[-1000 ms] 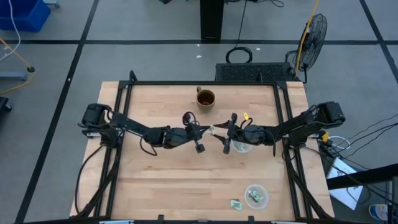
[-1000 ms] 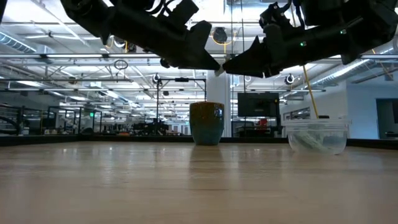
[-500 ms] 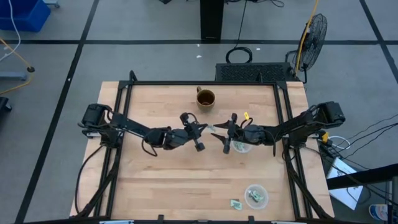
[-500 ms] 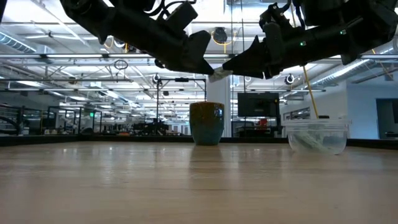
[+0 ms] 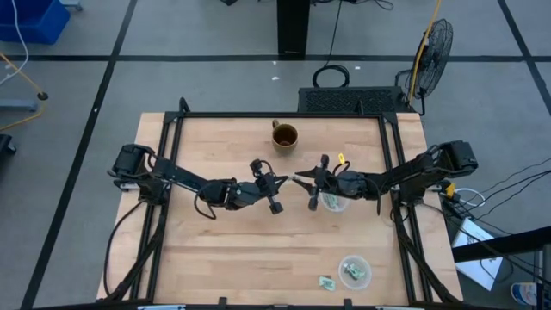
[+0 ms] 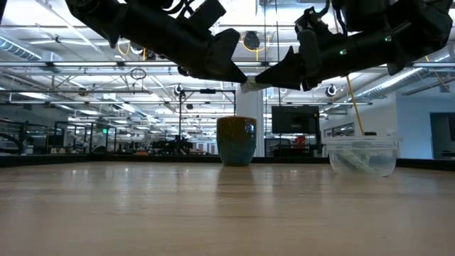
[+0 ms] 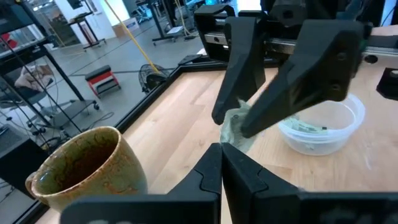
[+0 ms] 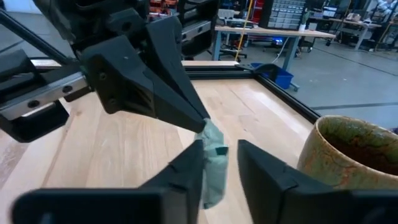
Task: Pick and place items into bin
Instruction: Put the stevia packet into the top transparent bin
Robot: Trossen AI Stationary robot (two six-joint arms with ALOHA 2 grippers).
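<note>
One pale green wrapped piece [image 5: 296, 178] is in the air over the middle of the table, between two grippers that meet tip to tip. My left gripper [image 5: 286, 181] comes from the left and is shut on it. My right gripper [image 8: 217, 149] comes from the right, open. Its fingers stand on either side of the piece [image 8: 212, 158], with a gap showing on one side. A clear bowl [image 5: 336, 204] with more pieces stands under the right gripper. Another clear bowl [image 5: 354, 270] with pieces sits near the near edge, and a loose piece [image 5: 325, 281] lies beside it. My left gripper pinches the piece by its upper end [image 8: 205, 129] between its two fingertips [image 8: 193, 118], coming roughly level from the table's left. The piece is lifted clear and hangs below the tips. My right gripper: the piece lies close against one finger [image 8: 189, 165]; I cannot tell whether they touch.
A brown-green mug [image 5: 285, 136] stands toward the far edge, behind the two grippers. A black frame rail [image 5: 284, 115] runs around the table. Bare wood shows on the left half and along the near middle.
Both grippers have stayed tip to tip above the table. In the low view the piece now shows a little more, hanging lower between the two tips.
</note>
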